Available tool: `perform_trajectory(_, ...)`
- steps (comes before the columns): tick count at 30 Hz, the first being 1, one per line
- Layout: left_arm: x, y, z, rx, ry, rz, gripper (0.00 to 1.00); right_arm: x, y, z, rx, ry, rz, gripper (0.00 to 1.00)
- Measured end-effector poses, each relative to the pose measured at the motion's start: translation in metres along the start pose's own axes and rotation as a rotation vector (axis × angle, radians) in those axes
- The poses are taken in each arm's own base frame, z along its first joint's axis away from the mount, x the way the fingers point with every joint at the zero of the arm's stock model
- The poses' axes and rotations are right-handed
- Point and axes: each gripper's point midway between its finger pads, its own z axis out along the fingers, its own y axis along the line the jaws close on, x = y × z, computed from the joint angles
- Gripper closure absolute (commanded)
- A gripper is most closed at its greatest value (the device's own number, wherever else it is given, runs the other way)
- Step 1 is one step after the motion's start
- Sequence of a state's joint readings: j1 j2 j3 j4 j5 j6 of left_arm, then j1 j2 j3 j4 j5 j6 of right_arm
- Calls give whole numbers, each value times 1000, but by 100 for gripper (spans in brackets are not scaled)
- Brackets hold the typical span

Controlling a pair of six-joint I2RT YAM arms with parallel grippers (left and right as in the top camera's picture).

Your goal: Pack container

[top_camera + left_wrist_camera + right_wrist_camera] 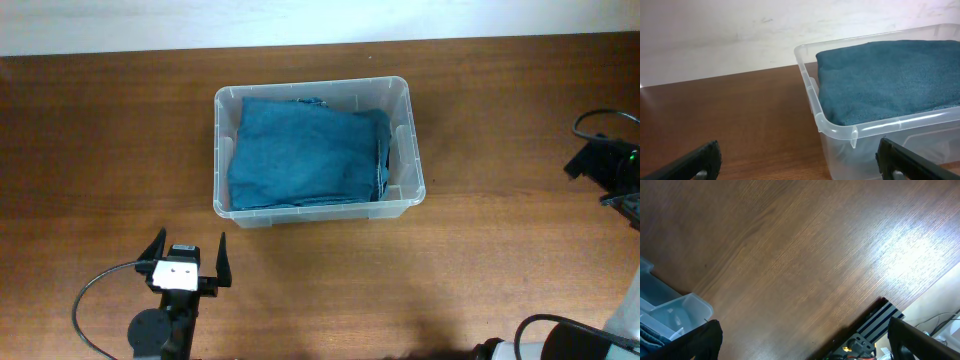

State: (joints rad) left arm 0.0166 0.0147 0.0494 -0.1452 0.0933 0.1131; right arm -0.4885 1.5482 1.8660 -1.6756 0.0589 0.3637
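The container [405, 100] is a clear plastic bin at the middle of the table, holding a folded teal-blue cloth [305, 150] that fills most of it. My left gripper [187, 255] is open and empty, near the front edge, below and left of the bin. In the left wrist view the container [840, 131] and the cloth [885, 75] lie ahead on the right, with the open jaws [800, 162] apart from them. My right gripper [805, 340] is open and empty over bare wood; a corner of the container [675, 312] shows at its lower left. Overhead, the right arm [610, 165] sits at the far right edge.
The brown wooden table [100, 150] runs to a white wall at the back. A black cable [90, 300] loops beside the left arm. A striped black base and wires [875, 330] lie at the table edge in the right wrist view.
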Motion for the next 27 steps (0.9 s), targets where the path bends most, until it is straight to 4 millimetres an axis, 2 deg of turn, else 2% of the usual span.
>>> perform_trajectory(3,0,0,0,0,0,0,1,1,-1,-3,-3,-9,0,2)
perform_trajectory(5,0,0,0,0,0,0,1,4,-2,-12,-15,-41,2,2)
perform_trajectory(9,0,0,0,0,0,0,1,25,-13,-58,-76,-199,12,1)
perform_trajectory(13,0,0,0,0,0,0,1,61,-30,-110,-152,-400,25,2)
perform_trajectory(17,0,0,0,0,0,0,1,92,-44,-140,-204,-536,34,2)
perform_trajectory(20,0,0,0,0,0,0,1,110,-49,-150,-235,-607,12,2)
perform_trajectory(21,0,0,0,0,0,0,1,111,-50,-150,-236,-617,4,2)
perform_trajectory(23,0,0,0,0,0,0,0,121,-50,-144,-246,-616,-43,2)
perform_trajectory(27,0,0,0,-1,0,0,1,127,-48,-133,-273,-648,-99,2)
